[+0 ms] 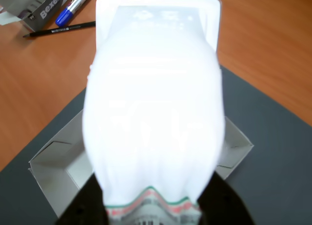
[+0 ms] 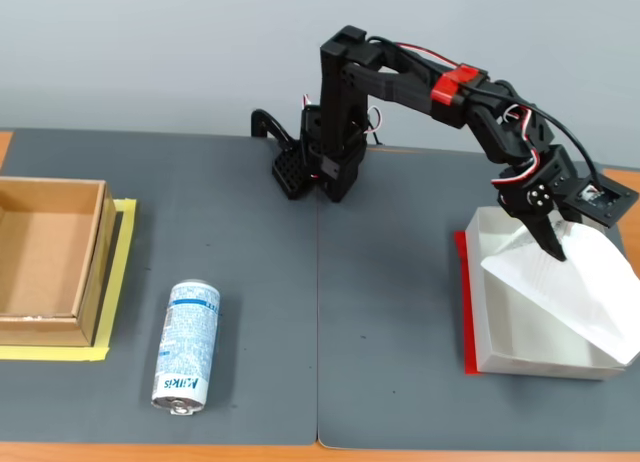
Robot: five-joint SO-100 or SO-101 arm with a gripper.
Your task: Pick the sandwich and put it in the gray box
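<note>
The white wedge-shaped sandwich package (image 2: 565, 282) lies tilted over the gray box (image 2: 500, 337), its far end reaching past the box's right wall. My gripper (image 2: 553, 240) is shut on the package's upper end. In the wrist view the sandwich (image 1: 153, 113) fills the middle, its printed label at the bottom between my dark fingers (image 1: 224, 200). The gray box's walls (image 1: 53, 166) show under it on both sides. The box's red strip (image 2: 464, 302) runs along its left edge in the fixed view.
A brown cardboard box (image 2: 45, 257) on yellow tape stands at the left. A blue-white can (image 2: 187, 347) lies beside it. The arm's base (image 2: 325, 152) stands at the back middle. In the wrist view a pen (image 1: 73, 8) and pencil (image 1: 61, 29) lie on the wooden table beyond the mat.
</note>
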